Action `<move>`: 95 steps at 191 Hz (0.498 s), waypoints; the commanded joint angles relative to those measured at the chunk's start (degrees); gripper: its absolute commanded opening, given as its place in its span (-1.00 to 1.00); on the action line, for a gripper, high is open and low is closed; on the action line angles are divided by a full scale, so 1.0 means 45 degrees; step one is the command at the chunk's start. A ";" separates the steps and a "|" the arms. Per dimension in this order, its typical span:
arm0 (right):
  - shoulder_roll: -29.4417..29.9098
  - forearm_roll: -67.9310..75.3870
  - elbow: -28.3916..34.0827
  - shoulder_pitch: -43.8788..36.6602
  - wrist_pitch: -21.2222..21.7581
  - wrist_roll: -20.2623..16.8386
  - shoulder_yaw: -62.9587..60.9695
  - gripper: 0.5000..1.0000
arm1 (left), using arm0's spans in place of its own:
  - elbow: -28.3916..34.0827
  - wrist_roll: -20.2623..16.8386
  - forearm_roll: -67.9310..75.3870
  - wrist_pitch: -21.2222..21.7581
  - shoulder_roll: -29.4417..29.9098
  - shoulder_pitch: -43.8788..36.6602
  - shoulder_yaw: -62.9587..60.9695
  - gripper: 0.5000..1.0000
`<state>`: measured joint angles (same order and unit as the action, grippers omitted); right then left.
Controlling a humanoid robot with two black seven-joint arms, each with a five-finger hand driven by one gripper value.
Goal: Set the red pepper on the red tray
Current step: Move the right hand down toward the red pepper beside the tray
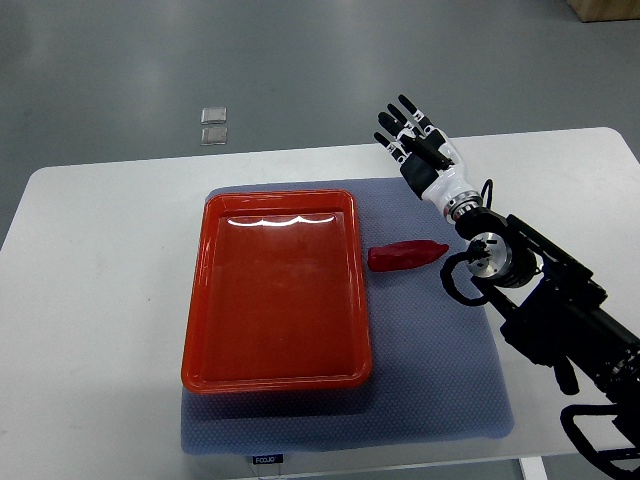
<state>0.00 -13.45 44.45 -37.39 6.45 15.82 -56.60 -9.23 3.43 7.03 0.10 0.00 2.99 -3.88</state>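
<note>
A red pepper (404,255) lies on the blue-grey mat (440,370), just right of the red tray (275,372), which holds nothing. My right hand (412,137) hovers beyond the pepper, toward the far edge of the mat, with its fingers spread and nothing in them. The right arm (540,300) comes in from the lower right corner. My left arm does not show.
The mat lies on a white table (100,300). Two small clear squares (213,124) lie on the grey floor past the table's far edge. A cardboard box corner (605,9) shows at the top right.
</note>
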 commanded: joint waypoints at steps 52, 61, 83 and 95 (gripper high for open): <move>0.0000 -0.0195 0.0025 -0.0050 0.0033 -0.0020 0.0371 0.65 | -0.0020 0.0000 -0.0020 0.0017 0.0000 0.0000 0.0023 1.00; 0.0000 -0.0195 0.0025 -0.0128 0.0091 -0.0039 0.0625 0.65 | -0.0020 0.0000 -0.0020 0.0017 0.0000 0.0000 0.0023 1.00; -0.1133 -0.0664 0.0474 -0.0421 0.0326 -0.0703 0.2090 0.65 | -0.0040 0.0000 0.0000 0.0017 0.0000 0.0000 0.0023 1.00; -0.1815 -0.1346 0.0962 -0.1045 0.0326 -0.1171 0.3201 0.65 | -0.0059 0.0000 0.0000 0.0017 0.0000 0.0000 0.0023 1.00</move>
<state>-3.55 -15.79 45.93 -38.92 7.61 13.59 -49.15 -9.40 3.44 6.93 0.18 0.00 2.97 -3.78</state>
